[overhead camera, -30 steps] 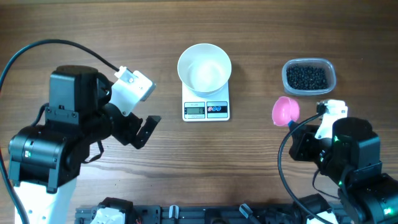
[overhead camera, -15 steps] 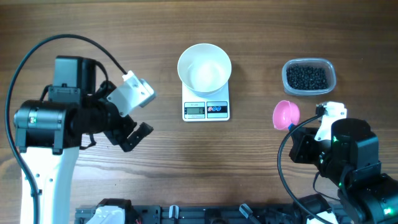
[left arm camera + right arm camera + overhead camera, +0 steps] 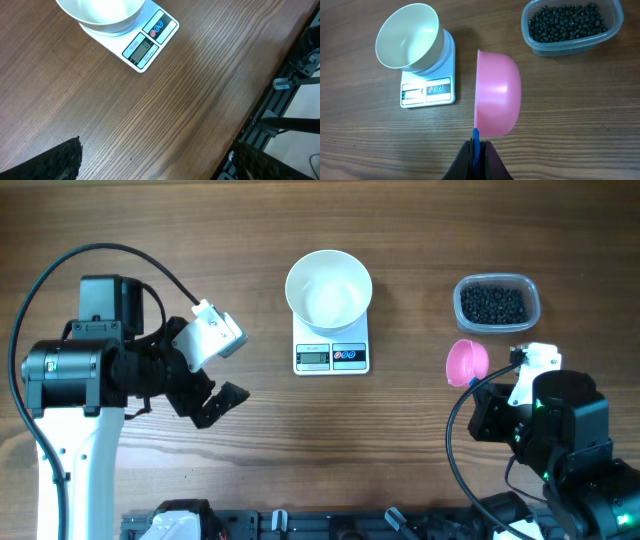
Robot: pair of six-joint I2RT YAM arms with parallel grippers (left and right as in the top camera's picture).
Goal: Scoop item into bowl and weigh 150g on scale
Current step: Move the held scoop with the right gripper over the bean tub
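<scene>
Wooden table (image 3: 420, 450). My left gripper (image 3: 212, 402) hangs over the table's left side, jaws spread wide. My right gripper (image 3: 478, 150) is pinched tight on the blue handle (image 3: 475, 139) of the scoop. Scale (image 3: 332, 352) sits mid-table with the white bowl (image 3: 329, 290) on it. Clear tub (image 3: 458, 302) is far right. Pink scoop (image 3: 497, 95) is near the tub, right of the scale. Black beans (image 3: 494, 303) are heaped in the tub.
</scene>
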